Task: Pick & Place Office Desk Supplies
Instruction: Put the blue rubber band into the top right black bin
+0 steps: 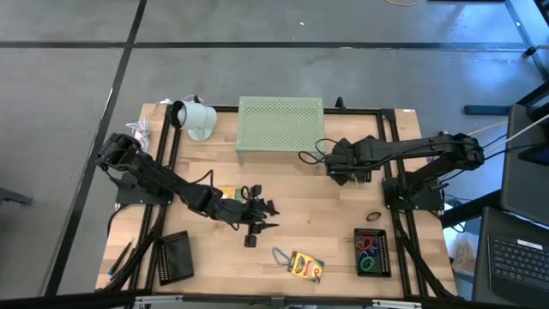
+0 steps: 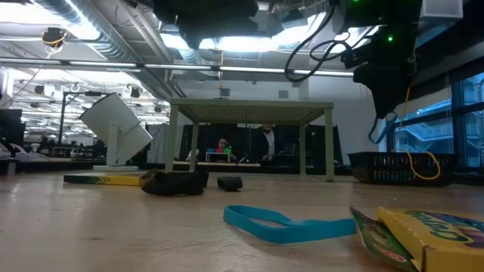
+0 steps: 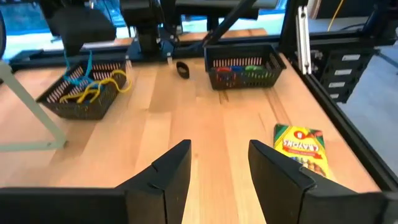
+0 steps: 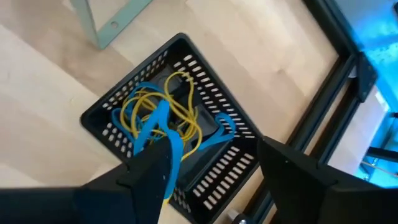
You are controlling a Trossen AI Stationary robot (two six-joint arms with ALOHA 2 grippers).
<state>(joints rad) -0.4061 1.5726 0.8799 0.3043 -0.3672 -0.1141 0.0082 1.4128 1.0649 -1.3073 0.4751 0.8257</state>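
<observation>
**Blue band draped over the basket**

A blue rubber-band loop [image 4: 163, 127] hangs against the right hand [image 4: 214, 168], fingers spread, over a black basket [image 4: 109, 106] of yellow and blue bands, right of centre in the high view. Centre frame, the left hand [image 3: 219, 165] sits spread over the desk [image 3: 186, 112]; a crayon box [image 1: 304, 265] lies lower centre.

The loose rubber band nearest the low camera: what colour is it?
Light blue; the rubber band shows best in the low view.

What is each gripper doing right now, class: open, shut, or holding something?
Left gripper: open, holding nothing, above the table.
Right gripper: open above the black basket; a blue band hangs by one of the fingers.
</observation>
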